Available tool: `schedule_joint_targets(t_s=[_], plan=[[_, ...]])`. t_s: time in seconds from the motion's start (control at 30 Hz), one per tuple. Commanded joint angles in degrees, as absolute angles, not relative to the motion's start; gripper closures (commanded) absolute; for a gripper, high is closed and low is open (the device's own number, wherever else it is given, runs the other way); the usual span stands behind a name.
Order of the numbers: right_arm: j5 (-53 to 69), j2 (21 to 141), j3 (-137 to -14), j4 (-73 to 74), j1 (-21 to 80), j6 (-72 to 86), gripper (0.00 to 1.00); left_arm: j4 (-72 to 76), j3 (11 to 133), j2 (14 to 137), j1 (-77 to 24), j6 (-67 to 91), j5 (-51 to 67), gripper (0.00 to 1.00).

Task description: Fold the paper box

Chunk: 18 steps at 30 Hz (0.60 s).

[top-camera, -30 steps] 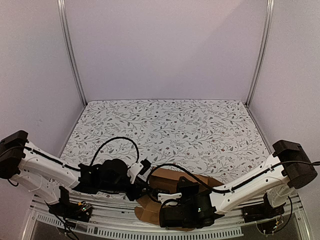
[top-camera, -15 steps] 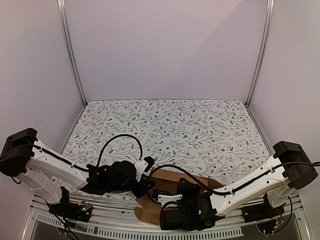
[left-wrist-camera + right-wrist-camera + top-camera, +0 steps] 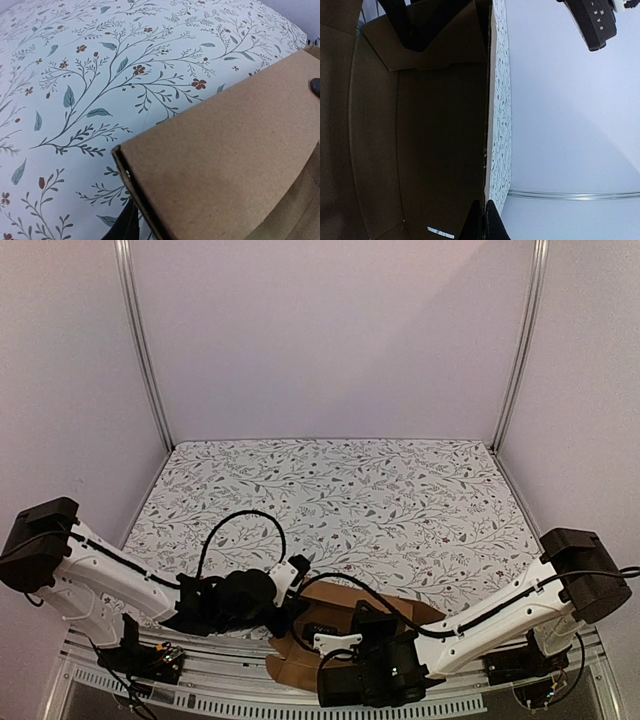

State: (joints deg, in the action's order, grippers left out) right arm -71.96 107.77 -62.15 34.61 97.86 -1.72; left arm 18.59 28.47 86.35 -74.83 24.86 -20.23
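Jaws of right gripper (image 3: 482, 221) pinch the paper box (image 3: 440, 130).

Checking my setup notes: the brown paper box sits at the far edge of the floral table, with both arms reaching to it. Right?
No. The top external view shows the paper box at the near edge of the floral table; the left arm and right arm do reach to it.

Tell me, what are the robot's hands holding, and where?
The right gripper is pinching the cardboard box by the edge of one side wall. The left gripper is beside it; whether it grips cannot be told.
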Motion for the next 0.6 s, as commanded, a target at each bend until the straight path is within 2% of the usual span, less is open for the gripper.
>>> schedule_joint_targets(t_s=[0.0, 0.2, 0.37, 0.57], plan=[[-68.8, 109.4, -63.9, 34.1, 99.5, 2.0, 1.0, 20.7, 30.1, 87.6, -75.5, 24.2, -24.6, 0.78], [-67.5, 108.1, -64.0, 33.4, 99.4, 3.1, 0.87, 20.8, 31.3, 88.3, -75.8, 22.8, -25.8, 0.99], [-67.1, 105.6, -63.5, 31.5, 99.4, 2.8, 0.77, 21.4, 31.7, 88.0, -76.0, 21.0, -27.5, 1.0], [-64.8, 99.9, -65.0, 30.2, 99.5, 1.2, 0.48, 23.6, 34.7, 89.8, -75.4, 14.8, -28.7, 1.0]])
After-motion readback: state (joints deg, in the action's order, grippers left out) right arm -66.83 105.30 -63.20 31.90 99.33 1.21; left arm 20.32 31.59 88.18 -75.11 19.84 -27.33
